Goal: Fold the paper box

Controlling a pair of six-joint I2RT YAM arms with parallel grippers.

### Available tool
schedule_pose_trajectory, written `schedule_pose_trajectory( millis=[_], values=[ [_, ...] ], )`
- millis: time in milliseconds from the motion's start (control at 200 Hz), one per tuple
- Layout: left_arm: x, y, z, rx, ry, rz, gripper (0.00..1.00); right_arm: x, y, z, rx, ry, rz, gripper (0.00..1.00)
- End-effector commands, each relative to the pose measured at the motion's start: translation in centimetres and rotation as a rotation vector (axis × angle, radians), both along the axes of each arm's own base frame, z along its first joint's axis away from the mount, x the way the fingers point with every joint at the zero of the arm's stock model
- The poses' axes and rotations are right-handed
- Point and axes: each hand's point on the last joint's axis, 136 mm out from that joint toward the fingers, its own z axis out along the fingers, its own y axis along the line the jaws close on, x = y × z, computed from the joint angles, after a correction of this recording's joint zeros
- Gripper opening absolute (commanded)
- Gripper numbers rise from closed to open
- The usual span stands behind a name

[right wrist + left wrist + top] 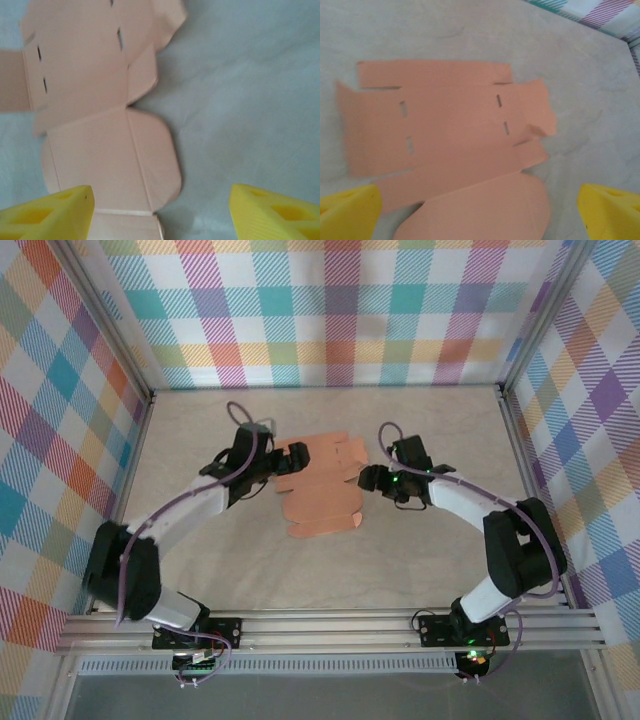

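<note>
Here's the paper box point(318, 487), and it's no box yet: a flat salmon-orange sheet lying open on the counter point(320, 575), right in the middle, with an arm at either side of it. The left gripper point(277, 466) sits at the sheet's left edge with its jaws spread wide and nothing in them; from its own camera the card point(445, 135) lies spread out ahead of it, narrow slots point(403, 108) cut into the panels. Over on the other side, the right gripper point(366, 478) is just beside the right edge, jaws apart as well and holding nothing, and its wrist view looks down on a rounded flap point(150, 155) with crease lines running across it. So the folding looks barely begun, and here's where it could slip away. This card looks thin and light, and the counter looks smooth, so a push from one side alone could send the whole sheet skating off instead of lifting a panel. A fingertip landing off a crease could bend the card where it shouldn't bend, and that kink won't come out. Snag a notch and a flap could tear. And if one gripper raises a wall with nothing pinning the base, I'd expect it to spring flat again the instant it's let go.
</note>
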Motion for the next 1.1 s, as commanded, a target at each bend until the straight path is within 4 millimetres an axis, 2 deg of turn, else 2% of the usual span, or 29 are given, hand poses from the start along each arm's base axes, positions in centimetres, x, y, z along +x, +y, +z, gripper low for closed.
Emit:
schedule_pose_trajectory(
  millis=[0,75,155,185,375,565,715,820,915,1095],
  values=[
    [2.2,-1.8,-1.1,-0.011,0.036,-0.014,1.0,3.0,1.0,1.0,0.069,-0.017,-0.006,0.72],
    [3.8,-2.4,-2.8,-0.026,0.09,-0.017,1.0,4.4,1.7,0.5,0.094,0.011,0.007,0.7],
    [4.9,-2.7,-4.4,-0.061,0.156,-0.006,1.0,5.8,2.8,-0.1,0.124,0.039,0.022,0.66],
    [5.2,-2.8,-4.8,-0.068,0.169,-0.003,1.0,6.2,3.1,-0.5,0.133,0.055,0.019,0.61],
    [4.9,-1.9,-4.9,-0.056,0.185,0.017,1.0,7.3,3.7,-3.4,0.132,0.139,-0.001,0.49],
    [2.7,-0.8,-4.6,-0.058,0.171,0.026,1.0,6.8,4.7,-5.1,0.205,0.184,-0.007,0.39],
    [0.8,0.6,-4.8,-0.039,0.168,0.053,1.0,6.5,5.4,-5.4,0.244,0.191,-0.004,0.17],
    [0.2,1.1,-4.4,-0.037,0.156,0.063,1.0,6.1,5.1,-4.9,0.241,0.178,-0.013,0.06],
    [-0.1,0.9,-3.5,-0.03,0.134,0.052,1.0,5.6,4.7,-4.3,0.218,0.163,-0.001,0.0],
    [-0.7,-0.7,-1.9,0.03,0.103,-0.009,1.0,3.4,3.9,-3.7,0.19,0.153,0.046,0.0]
  ],
)
